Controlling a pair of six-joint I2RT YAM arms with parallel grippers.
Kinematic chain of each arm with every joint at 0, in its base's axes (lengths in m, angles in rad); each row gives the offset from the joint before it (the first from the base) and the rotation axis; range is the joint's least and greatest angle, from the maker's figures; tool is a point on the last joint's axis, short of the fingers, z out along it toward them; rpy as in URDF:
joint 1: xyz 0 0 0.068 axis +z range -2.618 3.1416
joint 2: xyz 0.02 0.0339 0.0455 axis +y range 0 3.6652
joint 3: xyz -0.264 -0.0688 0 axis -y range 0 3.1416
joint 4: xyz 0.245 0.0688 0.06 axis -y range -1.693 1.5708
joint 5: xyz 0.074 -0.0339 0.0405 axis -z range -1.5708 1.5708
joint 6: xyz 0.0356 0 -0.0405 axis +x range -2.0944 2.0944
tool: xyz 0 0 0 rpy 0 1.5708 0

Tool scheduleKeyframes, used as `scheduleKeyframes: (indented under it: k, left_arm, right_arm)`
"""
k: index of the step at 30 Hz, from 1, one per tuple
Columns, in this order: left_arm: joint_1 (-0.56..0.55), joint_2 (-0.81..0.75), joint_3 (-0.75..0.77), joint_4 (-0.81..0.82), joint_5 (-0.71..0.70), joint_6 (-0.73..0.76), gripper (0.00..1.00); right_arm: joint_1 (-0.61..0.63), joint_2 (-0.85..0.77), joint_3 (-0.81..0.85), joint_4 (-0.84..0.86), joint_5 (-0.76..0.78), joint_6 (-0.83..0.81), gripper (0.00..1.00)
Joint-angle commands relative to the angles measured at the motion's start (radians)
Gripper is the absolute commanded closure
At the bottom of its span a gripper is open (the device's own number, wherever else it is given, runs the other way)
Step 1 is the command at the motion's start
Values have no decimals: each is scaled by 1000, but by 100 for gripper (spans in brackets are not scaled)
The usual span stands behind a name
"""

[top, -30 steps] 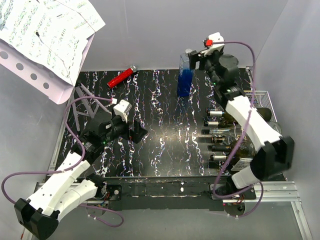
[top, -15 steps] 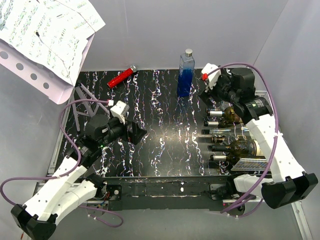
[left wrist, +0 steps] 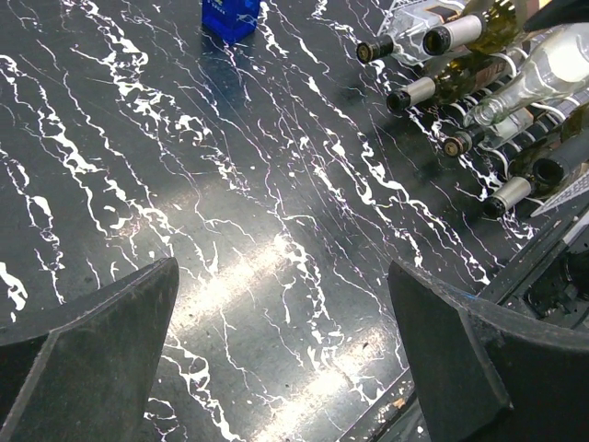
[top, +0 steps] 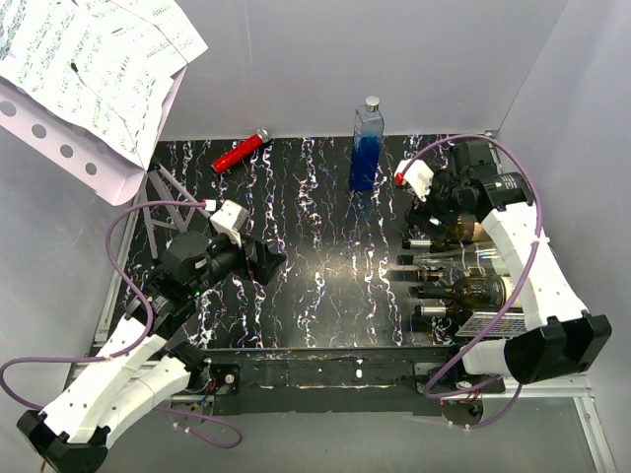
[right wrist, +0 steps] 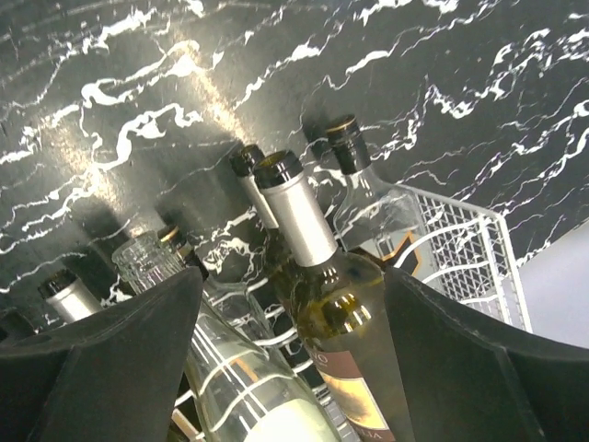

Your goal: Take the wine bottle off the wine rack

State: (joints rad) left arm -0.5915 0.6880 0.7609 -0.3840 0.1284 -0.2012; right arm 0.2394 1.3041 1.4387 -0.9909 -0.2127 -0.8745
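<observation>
Black wedge-shaped fingers of the right tool (right wrist: 293, 276) stand wide apart, gripping nothing, and frame the right wrist camera's view on both sides. Between them, and farther down, lies the wine bottle (right wrist: 308, 230) that looks to be the target. It is dark olive-green glass with a silver foil capsule, and its neck points out of the rack toward the open worktop (top: 315, 246). Neither finger appears to touch it. Other bottles lie just beside it: a clear glass bottle (right wrist: 147, 262) on one side, a dark-capped bottle (right wrist: 348, 143) on the other, and more necks lower in the pile. All rest on their sides in the wine rack (right wrist: 465, 249), a white wire grid at the right edge of the worktop, seen from above beneath the right arm. To grasp well, the tool should probably come down centred over the silver-capped bottle. Its fingers would best straddle the neck or shoulder, where there is room between the neighbours. The glass is likely smooth and heavy, so it should close firmly, then lift or draw the bottle out along its own length so the others are not dragged. Well apart, over the left half of the worktop, the left tool (left wrist: 283, 276) hovers above bare marbled surface, fingers fully spread and holding nothing.
</observation>
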Motion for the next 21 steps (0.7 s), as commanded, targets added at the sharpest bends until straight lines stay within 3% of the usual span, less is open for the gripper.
scheduleKeyframes:
  k: [1,21]
  left_arm:
    - [-4,-15,-9,0,-38,9,2]
    - [-13,-4,-15,4,-59,19,2]
  right_arm:
    - [-5,26,32,-81,65,-112,13]
    - [-6,343,78,-127,272,-115,25]
